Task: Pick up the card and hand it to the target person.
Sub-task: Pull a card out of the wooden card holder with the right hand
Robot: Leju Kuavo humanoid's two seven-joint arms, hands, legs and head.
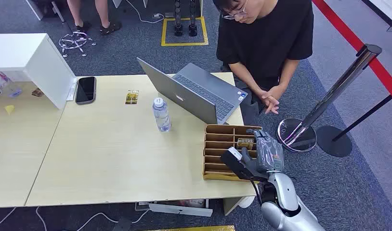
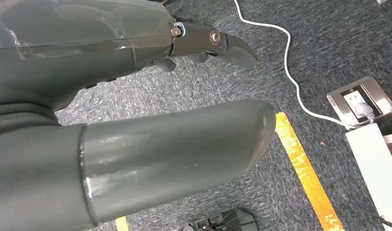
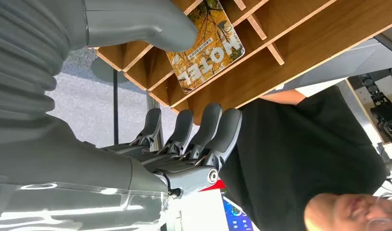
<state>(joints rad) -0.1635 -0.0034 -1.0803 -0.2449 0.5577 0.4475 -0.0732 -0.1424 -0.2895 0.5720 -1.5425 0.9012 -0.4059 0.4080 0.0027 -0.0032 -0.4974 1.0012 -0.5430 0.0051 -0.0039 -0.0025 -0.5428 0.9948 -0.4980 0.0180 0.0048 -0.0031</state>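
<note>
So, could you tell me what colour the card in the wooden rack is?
Yellow-orange autumn leaves; the card shows clearest in the right wrist view.

Card [image 3: 206, 45] partly hidden under right hand [image 3: 184, 139] thumb; person [image 1: 264, 38] cut off at top edge

An open laptop [image 1: 199, 94] sits at the tabletop [image 1: 107, 159] far edge; a water bottle [image 1: 161, 114] stands just beside it; a phone [image 1: 85, 89] lies near the far left corner by a white box [image 1: 32, 60]; a stanchion [image 1: 324, 103] stands on the floor.
</note>
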